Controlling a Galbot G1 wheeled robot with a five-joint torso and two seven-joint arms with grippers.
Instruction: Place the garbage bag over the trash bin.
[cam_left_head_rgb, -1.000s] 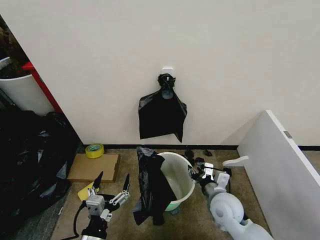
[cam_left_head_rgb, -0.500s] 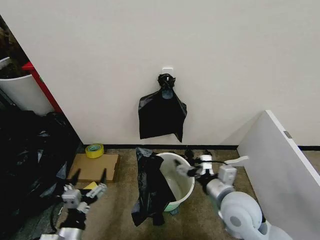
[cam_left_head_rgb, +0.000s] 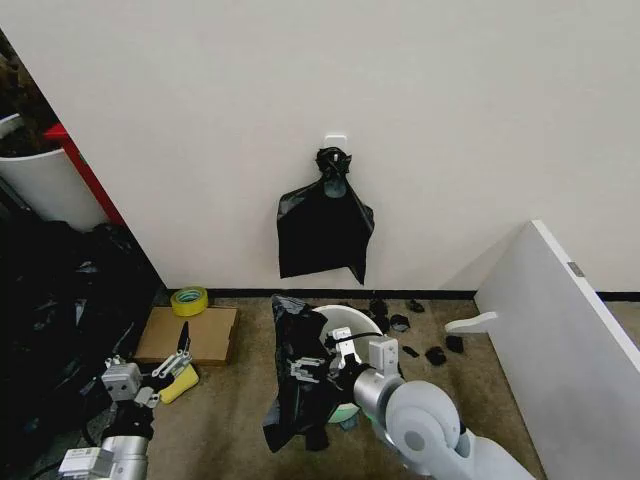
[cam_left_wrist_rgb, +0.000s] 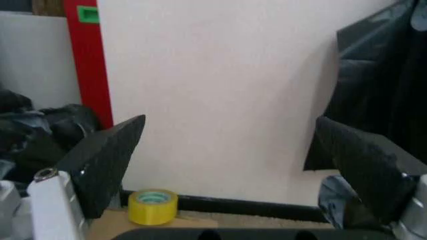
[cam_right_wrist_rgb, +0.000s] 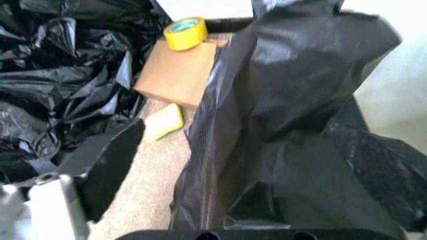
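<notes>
The trash bin (cam_left_head_rgb: 352, 313) is a white bucket on the floor below the wall. The garbage bag (cam_left_head_rgb: 298, 372) is draped over its left side and hangs down to the floor. My right gripper (cam_left_head_rgb: 314, 362) reaches across the bin's mouth to the bag. In the right wrist view this gripper (cam_right_wrist_rgb: 237, 131) is open, its fingers (cam_right_wrist_rgb: 110, 162) spread wide, with the crinkly garbage bag (cam_right_wrist_rgb: 293, 75) between and beyond them. My left gripper (cam_left_head_rgb: 176, 356) hovers open at the lower left, away from the bin. In the left wrist view it (cam_left_wrist_rgb: 230, 127) holds nothing and faces the wall.
A flat black bundle (cam_left_head_rgb: 322, 225) hangs on the wall above the bin. Left of the bin lie a yellow tape roll (cam_left_head_rgb: 188, 300), a cardboard sheet (cam_left_head_rgb: 205, 332) and a yellow pad (cam_left_head_rgb: 180, 386). A heap of black bags (cam_left_head_rgb: 50, 320) fills the left. A white board (cam_left_head_rgb: 560, 340) leans at right.
My right gripper has swung left from the bin's right side, across its mouth, to the bag. The left gripper has drawn back to the left, away from the bag.
</notes>
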